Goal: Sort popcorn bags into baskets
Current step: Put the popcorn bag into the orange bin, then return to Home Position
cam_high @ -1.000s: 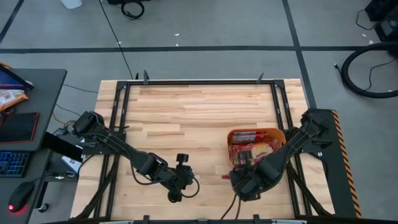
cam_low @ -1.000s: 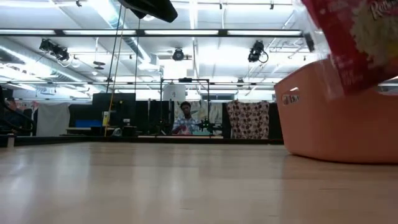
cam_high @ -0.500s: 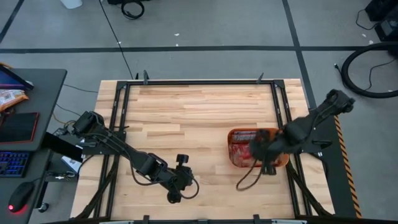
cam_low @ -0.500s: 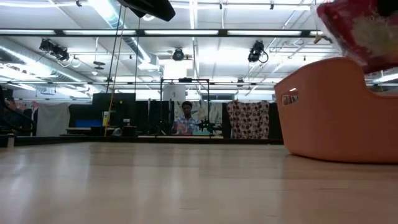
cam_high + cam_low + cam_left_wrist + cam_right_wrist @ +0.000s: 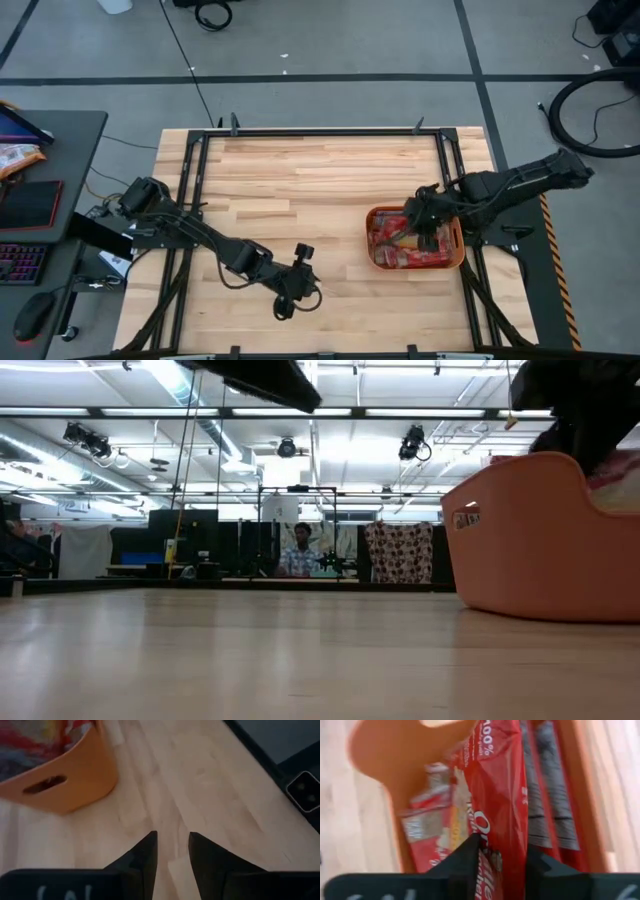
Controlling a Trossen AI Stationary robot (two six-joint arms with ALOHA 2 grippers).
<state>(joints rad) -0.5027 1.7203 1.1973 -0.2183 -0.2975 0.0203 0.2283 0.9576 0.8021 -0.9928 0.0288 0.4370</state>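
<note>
Releasing popcorn bag [image 5: 497, 795] — right gripper [image 5: 502, 852] over orange tub [image 5: 452, 262].

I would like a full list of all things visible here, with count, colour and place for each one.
Popcorn bags: several, exact count unclear, red with white patches, inside the tub; one between the right gripper's fingers.
Tub: one, orange, right part of the table.
Table: one, light wood.
Person: one, far behind the table.
Left gripper: dark, open, low over the table's front middle.
Right gripper: dark, over the tub.
</note>
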